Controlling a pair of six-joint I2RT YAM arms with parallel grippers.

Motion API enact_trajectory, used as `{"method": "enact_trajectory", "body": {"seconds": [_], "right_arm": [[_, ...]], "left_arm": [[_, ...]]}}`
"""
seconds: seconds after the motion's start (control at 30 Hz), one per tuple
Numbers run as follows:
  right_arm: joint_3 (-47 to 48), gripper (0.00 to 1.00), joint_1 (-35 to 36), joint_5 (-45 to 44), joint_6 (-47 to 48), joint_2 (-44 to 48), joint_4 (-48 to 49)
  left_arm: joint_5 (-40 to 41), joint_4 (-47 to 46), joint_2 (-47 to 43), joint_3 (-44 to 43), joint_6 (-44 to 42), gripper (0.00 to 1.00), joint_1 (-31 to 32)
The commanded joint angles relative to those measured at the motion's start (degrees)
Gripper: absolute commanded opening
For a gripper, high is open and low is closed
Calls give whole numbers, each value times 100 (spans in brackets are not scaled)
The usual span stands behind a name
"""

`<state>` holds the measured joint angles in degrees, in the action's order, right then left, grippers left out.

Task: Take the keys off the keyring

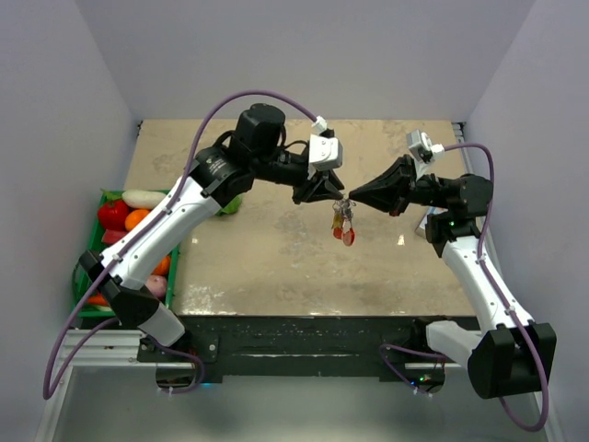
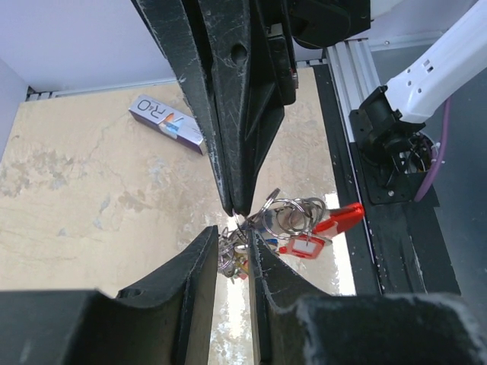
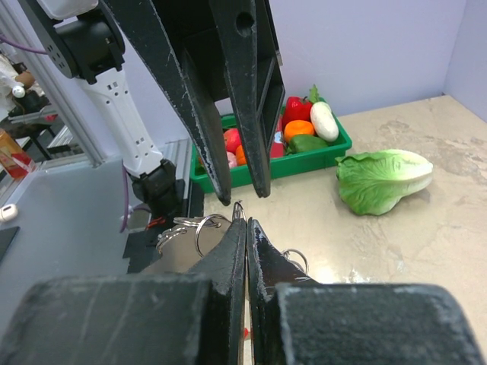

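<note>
**Bunch hoisted between two tips**

Right end effector is pressed together, pinching the keyring aloft; left end effector, slightly spread, noses in opposite. The keys dangle just beneath, off the worktop, free to work loose.

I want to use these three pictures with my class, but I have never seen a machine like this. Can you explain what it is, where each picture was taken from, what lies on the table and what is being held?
These are two robot arms bolted at the near edge of a table. One picture looks down from above; the other two come from cameras on each wrist, so the black prongs are that arm's own claw.

The left claw and the right claw meet in mid-air over the table. Between them hangs the keyring with the keys.

The right claw is shut on the keyring; the left claw is partly closed beside it, though its grip is unclear.

Also there: a green tray of toy vegetables, a lettuce and a small box.
</note>
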<state>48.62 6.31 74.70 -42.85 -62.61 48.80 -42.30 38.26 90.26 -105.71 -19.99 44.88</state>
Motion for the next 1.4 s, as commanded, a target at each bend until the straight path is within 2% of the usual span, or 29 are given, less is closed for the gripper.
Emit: {"method": "enact_trajectory", "body": {"seconds": [0.0,0.27,0.47,0.67,0.73,0.87,1.0,1.27,1.37], "right_arm": [[341,0,-15,-34,-83,109,323],[332,0,-24,-60,40,117,227],[367,0,-24,-60,66,108,183],[359,0,-15,-52,180,109,86],[367,0,-15,-43,181,117,60],[402,0,-24,-43,347,126,-150],[473,0,-24,-25,926,126,-843],[499,0,-15,-69,937,126,-854],[491,0,-24,-78,849,126,-732]], "left_arm": [[-383,-82,-17,24,144,27,-50],[-612,-21,-8,51,144,25,-50],[-481,41,0,121,83,26,-50],[-156,-293,-96,297,206,29,-67],[-155,-275,-53,305,214,34,-67],[-287,-319,-35,367,232,34,-76],[-489,-486,-79,341,399,33,-120],[-630,-469,-43,384,399,20,-138],[-630,-460,-52,411,382,19,-138]]}}
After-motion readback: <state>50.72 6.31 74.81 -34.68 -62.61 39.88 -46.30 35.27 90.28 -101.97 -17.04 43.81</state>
